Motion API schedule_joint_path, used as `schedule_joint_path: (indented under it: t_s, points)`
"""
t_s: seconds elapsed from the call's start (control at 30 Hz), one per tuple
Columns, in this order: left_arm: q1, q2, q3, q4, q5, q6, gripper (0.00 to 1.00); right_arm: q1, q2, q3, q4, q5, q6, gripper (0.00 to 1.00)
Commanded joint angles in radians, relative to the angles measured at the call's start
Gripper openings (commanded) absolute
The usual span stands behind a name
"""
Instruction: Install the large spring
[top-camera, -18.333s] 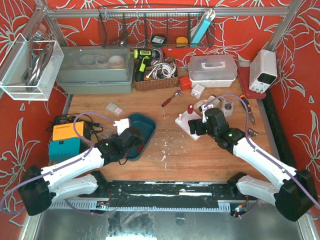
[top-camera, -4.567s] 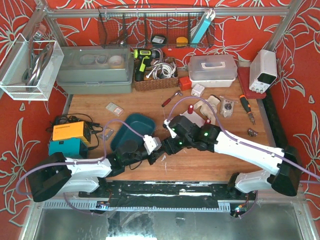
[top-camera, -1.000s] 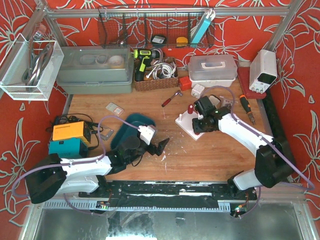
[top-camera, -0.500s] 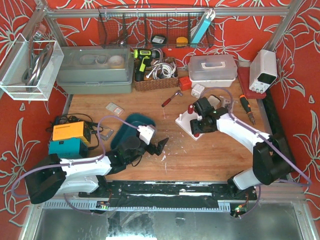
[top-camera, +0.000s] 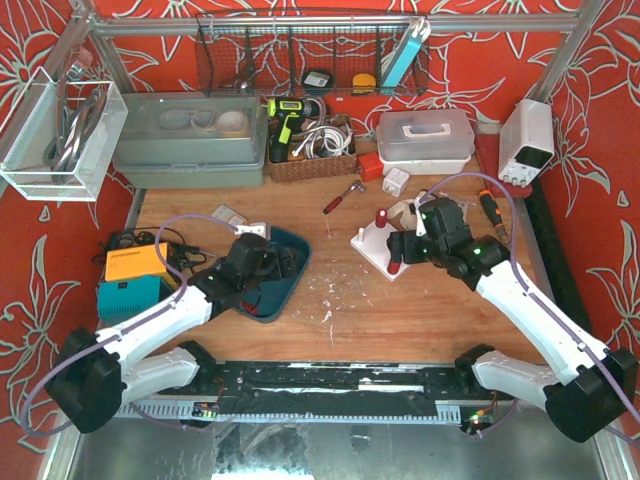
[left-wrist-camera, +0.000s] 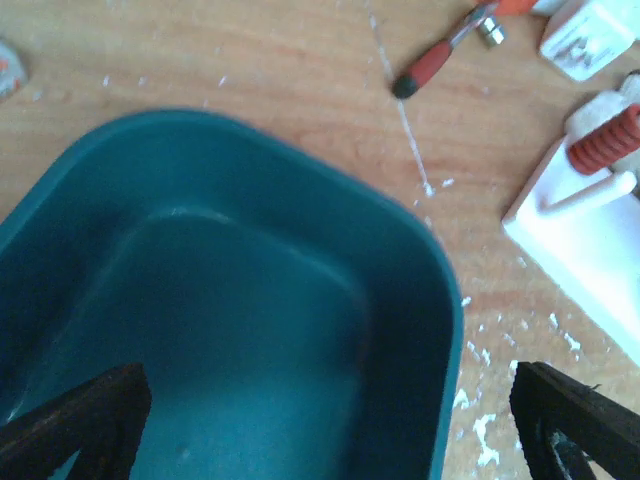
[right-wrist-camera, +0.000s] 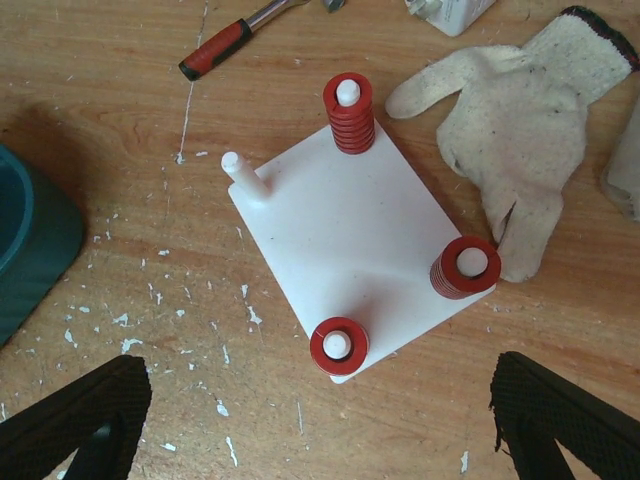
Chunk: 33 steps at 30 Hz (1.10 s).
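The large spring (right-wrist-camera: 465, 268) lies in the teal tray, under your left gripper. It is not yet on its peg, which is still bare.

Your right gripper (right-wrist-camera: 318, 420) hovers above the plate with its fingers spread wide and nothing between them. Your left gripper (left-wrist-camera: 325, 420) is also spread wide and holds nothing. It hangs over the teal tray (left-wrist-camera: 445, 300), well apart from the plate on the side of the bare peg (right-wrist-camera: 240, 172).

I judge the spring to be light and stiff across its coils, but it gives along its axis. The round painted coils may slip or roll. When you seat it, grip it across the outer coils at mid-height and keep the bore free for the peg. Do not pinch it from the ends.
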Motion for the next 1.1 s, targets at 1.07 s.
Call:
schedule_joint_path:
  t_s: [1.07]
  points:
    - [0.035, -0.102, 0.196, -0.514, -0.035, -0.235, 0.56, -0.002, -0.323, -0.422, 0.401, -0.018, 0.058, 0.96]
